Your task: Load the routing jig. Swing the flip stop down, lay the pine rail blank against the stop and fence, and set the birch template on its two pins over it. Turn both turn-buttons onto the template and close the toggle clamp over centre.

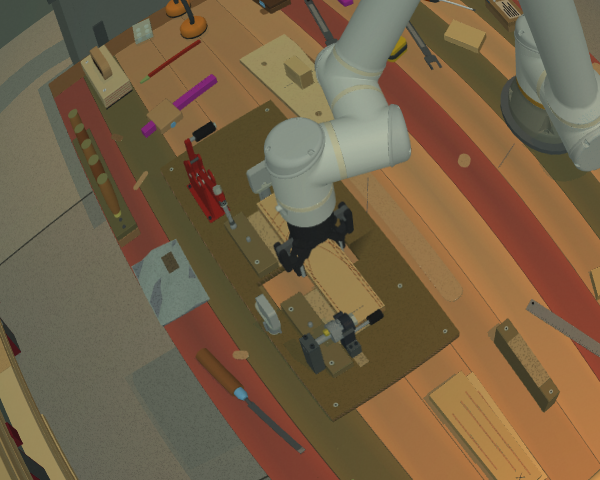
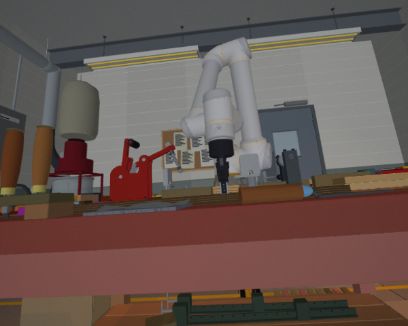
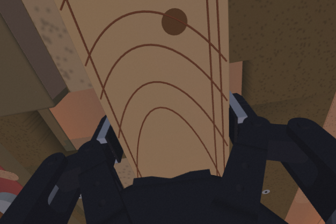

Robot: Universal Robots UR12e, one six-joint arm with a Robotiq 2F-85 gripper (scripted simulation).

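The dark jig board [image 1: 311, 258] lies in the middle of the bench. On it the pine rail blank [image 1: 336, 279] lies lengthwise, with grain arcs and a dark knot [image 3: 174, 21] on its top face. My gripper [image 1: 316, 243] sits over the blank's far half and grips the blank [image 3: 162, 80] across its width. The flip stop [image 1: 342, 330] is down at the blank's near end. The fence [image 1: 251, 245] runs along the blank's left side. The red toggle clamp [image 1: 203, 188] stands open at the jig's far left, its handle up. The birch template [image 1: 287, 72] lies beyond the jig.
Behind the jig lie a purple bar [image 1: 181, 103] and a red pencil [image 1: 171, 59]. The arm's base [image 1: 548, 103] stands at the far right. A chisel [image 1: 243, 398] and a grey cloth [image 1: 168, 281] lie by the near edge. A saw [image 1: 574, 333] and boards [image 1: 486, 429] lie to the right.
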